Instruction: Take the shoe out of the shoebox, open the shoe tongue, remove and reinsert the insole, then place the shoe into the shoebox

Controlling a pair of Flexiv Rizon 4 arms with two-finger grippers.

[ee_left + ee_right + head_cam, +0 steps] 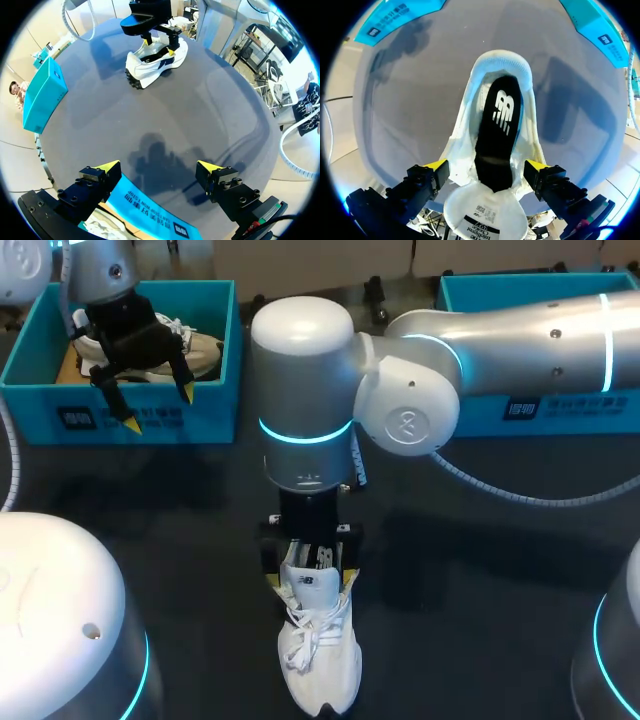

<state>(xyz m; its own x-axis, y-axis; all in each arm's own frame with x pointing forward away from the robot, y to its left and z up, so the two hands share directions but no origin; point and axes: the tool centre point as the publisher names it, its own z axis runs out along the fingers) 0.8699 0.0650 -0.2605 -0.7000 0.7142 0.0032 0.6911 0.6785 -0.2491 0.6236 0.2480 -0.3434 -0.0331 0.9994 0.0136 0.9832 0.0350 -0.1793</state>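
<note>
From the head view, my left gripper (pixel 158 408) is hanging over the front wall of the teal shoebox (pixel 215 415) at the table's far left. Its fingers are spread and holding nothing. A beige shoe (pixel 205 345) is lying inside that box. My right arm is reaching in to the middle, and my right gripper (pixel 310 580) is sitting low over the white shoe (pixel 320 660). That shoe is standing on the dark table (pixel 480 590), well apart from the shoebox.

In the left wrist view, my left fingers are standing wide apart with the shoebox wall under them. The white shoe is lying far ahead, beneath my right gripper.

In the right wrist view, my right fingers are spread wide, straddling the shoe's opening, one just beside each side. The tongue (pixel 485 215) is folding back toward the gripper, and the black insole (pixel 497 130) is lying inside the shoe.
</note>
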